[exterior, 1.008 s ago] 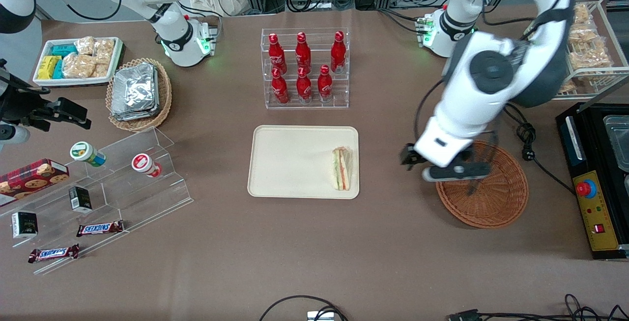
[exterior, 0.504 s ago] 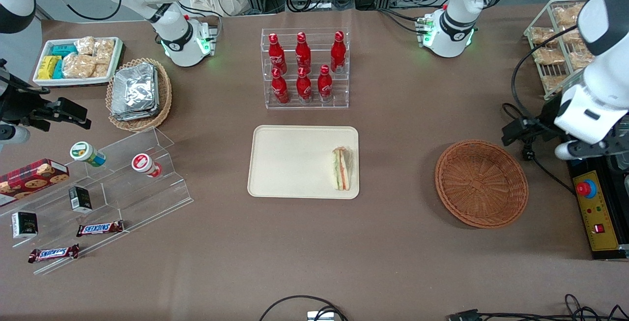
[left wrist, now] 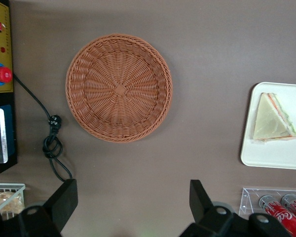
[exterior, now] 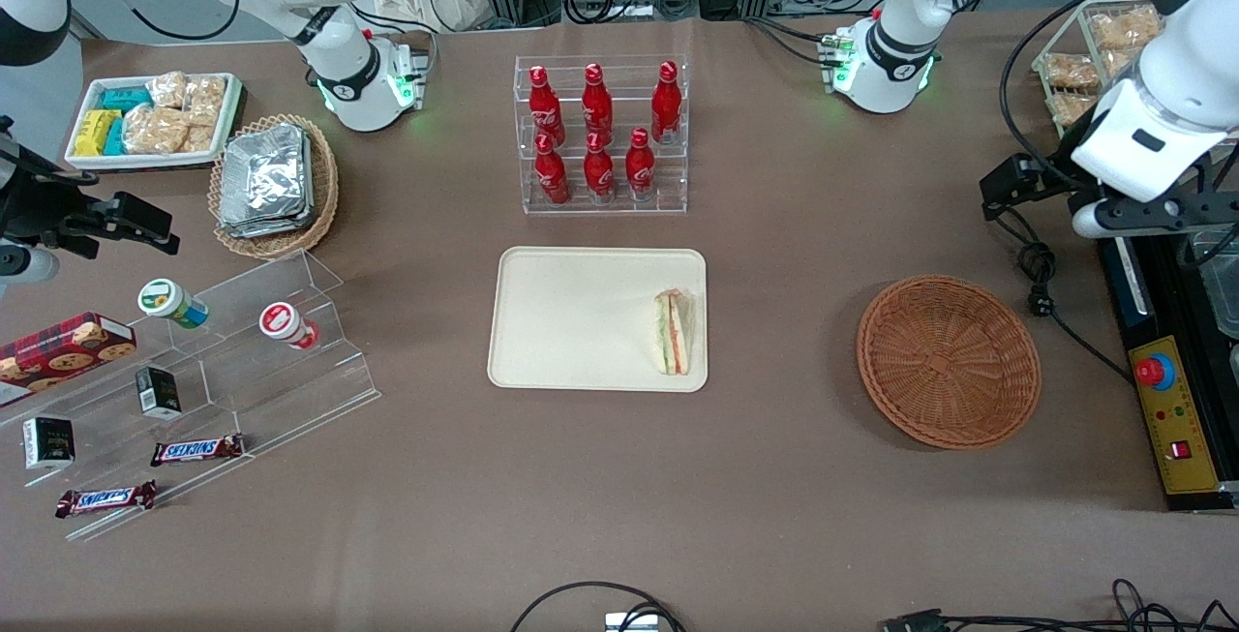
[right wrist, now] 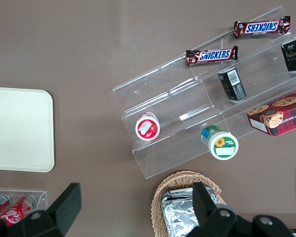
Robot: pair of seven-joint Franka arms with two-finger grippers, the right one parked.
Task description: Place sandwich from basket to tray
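The triangular sandwich lies on the cream tray, at the tray's end nearest the working arm; the left wrist view shows the sandwich and the tray too. The round orange-brown basket holds nothing, and its woven bottom shows in the wrist view of the basket. My gripper hangs high at the working arm's end of the table, farther from the front camera than the basket. Its jaws stand wide open, and between the dark fingertips only bare table shows.
A clear rack of red bottles stands next to the tray, farther from the camera. A black cable lies between basket and the black control box. A wire rack of snack bags is near my arm. Stepped acrylic shelves sit toward the parked arm's end.
My arm has swung away from above the basket to the working arm's end of the table and then farther from the camera. Sandwich, tray and basket have not moved.
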